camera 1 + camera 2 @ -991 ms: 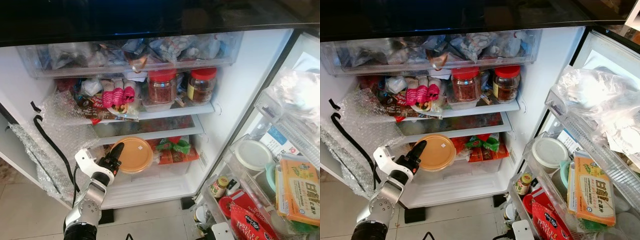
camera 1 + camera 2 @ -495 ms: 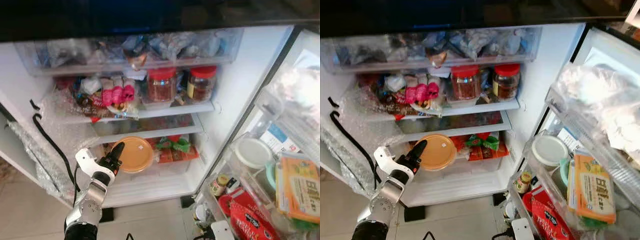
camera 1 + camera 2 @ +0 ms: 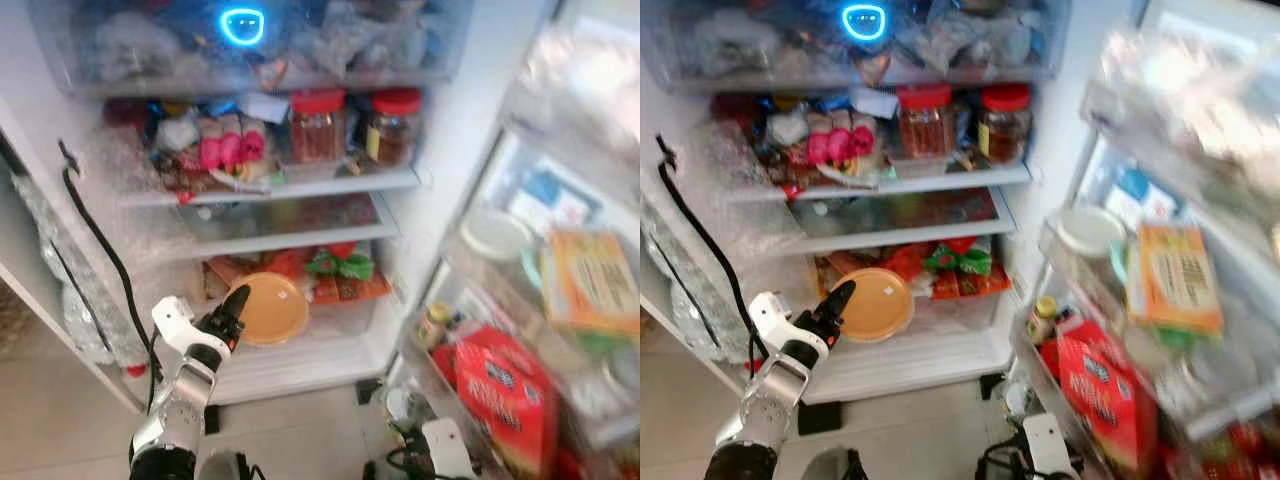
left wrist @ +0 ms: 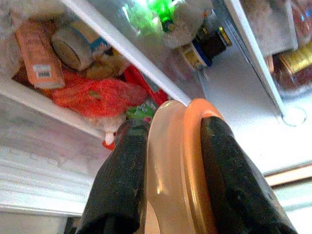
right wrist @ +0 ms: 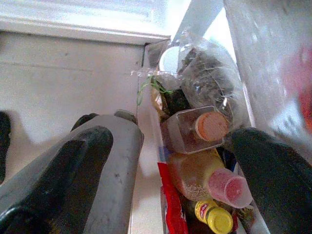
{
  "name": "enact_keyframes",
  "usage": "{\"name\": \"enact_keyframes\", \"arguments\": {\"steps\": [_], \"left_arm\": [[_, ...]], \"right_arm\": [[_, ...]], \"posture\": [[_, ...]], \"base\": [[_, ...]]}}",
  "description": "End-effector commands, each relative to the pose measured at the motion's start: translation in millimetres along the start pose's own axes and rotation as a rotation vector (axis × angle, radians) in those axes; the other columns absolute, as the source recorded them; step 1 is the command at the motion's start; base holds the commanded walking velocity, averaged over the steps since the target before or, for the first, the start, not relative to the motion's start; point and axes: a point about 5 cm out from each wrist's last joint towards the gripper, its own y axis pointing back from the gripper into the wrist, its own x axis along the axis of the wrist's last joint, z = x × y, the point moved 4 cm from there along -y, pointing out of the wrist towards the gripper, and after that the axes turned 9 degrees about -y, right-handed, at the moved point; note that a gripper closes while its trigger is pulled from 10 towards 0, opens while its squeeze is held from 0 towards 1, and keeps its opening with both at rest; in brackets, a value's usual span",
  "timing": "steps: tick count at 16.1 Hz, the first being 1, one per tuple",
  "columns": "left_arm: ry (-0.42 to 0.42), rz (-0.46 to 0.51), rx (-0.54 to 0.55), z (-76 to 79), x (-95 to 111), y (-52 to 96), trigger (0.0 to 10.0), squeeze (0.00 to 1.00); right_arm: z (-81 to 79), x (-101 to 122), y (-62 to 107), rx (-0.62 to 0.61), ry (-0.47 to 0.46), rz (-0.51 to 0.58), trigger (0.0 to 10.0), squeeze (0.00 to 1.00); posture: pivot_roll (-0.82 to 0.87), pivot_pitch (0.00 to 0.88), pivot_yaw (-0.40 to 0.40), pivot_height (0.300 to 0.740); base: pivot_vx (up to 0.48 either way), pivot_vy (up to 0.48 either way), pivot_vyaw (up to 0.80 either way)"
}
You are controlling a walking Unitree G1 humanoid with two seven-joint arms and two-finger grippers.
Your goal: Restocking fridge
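White and crowded, the open fridge [image 3: 455, 120] stood before the robot with its door swung out to the right, and the head views were blurred. In front of the lowest shelf hung a round orange-lidded plastic container [image 3: 270, 308], tilted toward the front. The left pincer [image 3: 233, 308] reached up from the lower left and had its two black fingers [image 4: 122, 185] clamped on that container's rim, one finger on either face of the lid edge, as the left wrist view showed plainly. Behind the container sat red and green food packets [image 3: 335, 275].

On the shelf above stood two glass jars with red lids [image 3: 316, 125], side by side, and to their left a cluster of pink wrapped packets [image 3: 228, 148]. A clear top drawer [image 3: 150, 50] was stuffed with bags, with a glowing blue ring reflected on its front. A black cable [image 3: 100, 250] ran down the fridge's left edge.

The door racks held a yellow carton [image 3: 590, 280], a white round lid [image 3: 495, 232] and a red bag [image 3: 505, 385].

The right pincer [image 5: 170, 161] hung low with its fingers spread wide apart over a door bin of small bottles and jars [image 5: 204, 146].
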Motion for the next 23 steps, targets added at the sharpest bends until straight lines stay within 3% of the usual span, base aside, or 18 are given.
{"name": "enact_keyframes", "arguments": {"steps": [1, 13, 19, 23], "left_arm": [[0.000, -0.005, -0.016, 3.9, 0, -2.4, 10.0, 0.00], [0.045, 0.041, -0.056, 13.7, 12, -7.5, 10.0, 0.00], [0.056, 0.083, -0.070, 21.8, 24, -20.0, 10.0, 0.00], [0.050, 0.076, -0.060, 18.8, 23, -18.6, 10.0, 0.00]], "right_arm": [[1.5, -37, 8.2, -0.004, 0.003, -0.121, 10.0, 0.00], [1.3, -36, 7.9, -0.005, 0.002, -0.123, 10.0, 0.00], [0.5, -37, 7.9, -0.007, 0.001, -0.124, 10.0, 0.00], [0.5, -37, 7.9, -0.008, 0.000, -0.123, 10.0, 0.00]], "posture": [[-0.13, 0.063, -0.021, 0.624], [-0.13, 0.061, -0.022, 0.624], [-0.13, 0.069, -0.021, 0.624], [-0.13, 0.073, -0.020, 0.624]], "base": [[0.000, 0.000, 0.00], [0.000, 0.000, 0.00], [0.000, 0.000, 0.00], [0.000, 0.000, 0.00]]}}
